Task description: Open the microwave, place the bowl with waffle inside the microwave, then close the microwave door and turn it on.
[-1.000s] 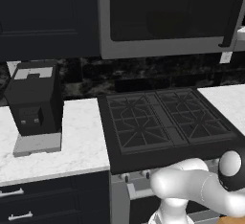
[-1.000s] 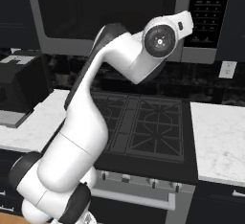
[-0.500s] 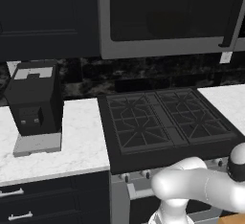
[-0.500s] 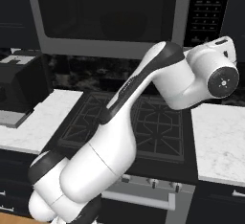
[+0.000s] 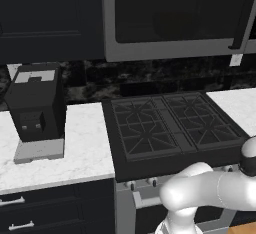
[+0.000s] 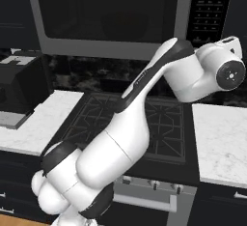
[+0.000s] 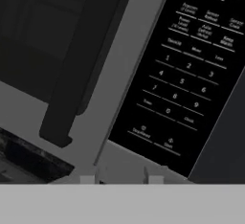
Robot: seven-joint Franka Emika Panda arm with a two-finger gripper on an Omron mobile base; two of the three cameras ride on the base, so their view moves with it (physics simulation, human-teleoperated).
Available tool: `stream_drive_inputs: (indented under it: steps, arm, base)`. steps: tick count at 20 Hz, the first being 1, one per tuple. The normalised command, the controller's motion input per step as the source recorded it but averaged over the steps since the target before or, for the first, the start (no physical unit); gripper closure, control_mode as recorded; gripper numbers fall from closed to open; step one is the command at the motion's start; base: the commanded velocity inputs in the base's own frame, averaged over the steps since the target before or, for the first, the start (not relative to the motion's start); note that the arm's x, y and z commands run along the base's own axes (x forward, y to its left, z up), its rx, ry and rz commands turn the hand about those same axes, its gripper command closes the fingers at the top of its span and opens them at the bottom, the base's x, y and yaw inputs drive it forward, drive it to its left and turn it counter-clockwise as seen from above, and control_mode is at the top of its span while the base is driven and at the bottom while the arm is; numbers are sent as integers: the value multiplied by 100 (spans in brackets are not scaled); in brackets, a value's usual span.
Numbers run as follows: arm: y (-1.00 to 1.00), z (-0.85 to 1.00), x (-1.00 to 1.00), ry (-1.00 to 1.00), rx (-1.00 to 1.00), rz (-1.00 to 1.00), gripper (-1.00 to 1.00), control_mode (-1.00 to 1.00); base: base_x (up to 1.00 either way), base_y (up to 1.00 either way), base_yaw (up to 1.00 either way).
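Observation:
The microwave (image 5: 170,53) hangs above the stove with its grey frame (image 6: 111,49) showing. The microwave door (image 6: 111,7) is shut, a black glass panel. Seen from the hand, its dark bar handle (image 7: 79,70) runs down the left, and the black keypad (image 7: 182,84) lies to the right with the clock at the top. My gripper (image 7: 122,179) faces the lower edge of the keypad, close to it. Its two tips stand apart with nothing between them. My hand (image 6: 226,70) hovers in front of the control panel (image 6: 210,7). The bowl shows faintly through the door glass.
A black gas stove (image 5: 170,128) sits right below the microwave. On the left marble counter stands a black coffee machine (image 5: 35,108). More marble counter (image 6: 222,138) lies to the right. A wall outlet (image 5: 235,59) is under the microwave's right corner.
My arm has swung right, from in front of the door glass to the control panel side. The microwave door has stayed shut.

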Motion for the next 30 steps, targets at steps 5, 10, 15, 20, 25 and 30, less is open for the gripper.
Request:
stream_drive_inputs:
  steps: [5,10,15,20,25,30]
  arm:
    - [-20,-31,15,-25,0,0,100,-100]
    - [-33,-11,11,-18,0,0,100,-100]
    - [-41,0,25,0,0,0,100,-100]
    - [-18,1,27,0,0,0,100,-100]
    - [-3,5,13,1,0,1,100,-100]
    - [0,8,12,0,0,1,100,-100]
  base:
    - [0,0,0]
    - [0,0,0]
    - [0,0,0]
    - [0,0,0]
    - [0,0,0]
    - [0,0,0]
